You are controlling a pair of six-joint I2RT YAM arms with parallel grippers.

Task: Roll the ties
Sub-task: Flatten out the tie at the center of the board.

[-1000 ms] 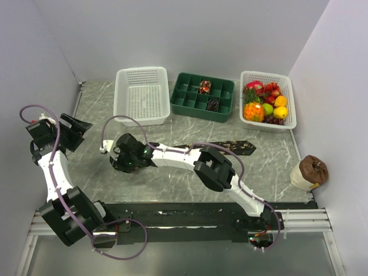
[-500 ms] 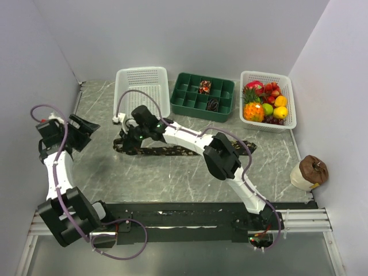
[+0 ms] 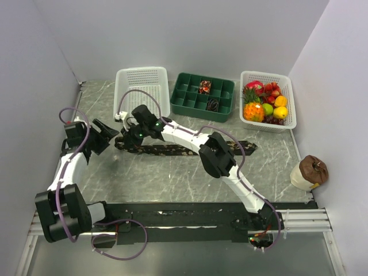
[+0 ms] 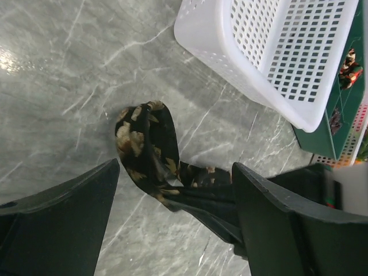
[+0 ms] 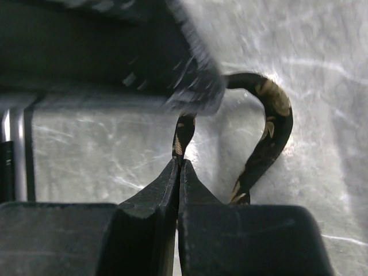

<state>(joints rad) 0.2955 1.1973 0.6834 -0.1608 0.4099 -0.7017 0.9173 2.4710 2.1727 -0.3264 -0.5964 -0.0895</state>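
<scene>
Table: grey marble-patterned tabletop [image 3: 172, 181] with pale veins.
Walls: plain pale grey-lilac panels; back wall [image 3: 190, 34], left wall [image 3: 29, 69] and right wall [image 3: 339, 92] close in three sides.
Near edge: black strip [image 3: 190, 214], aluminium rail [image 3: 305, 218] at its right end.
Light: soft and even; bright glare [image 4: 8, 57] on the stone in the left wrist view.

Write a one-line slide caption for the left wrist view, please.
Open left pincer hovers over the looped end of the patterned tie, near the white basket.
</scene>
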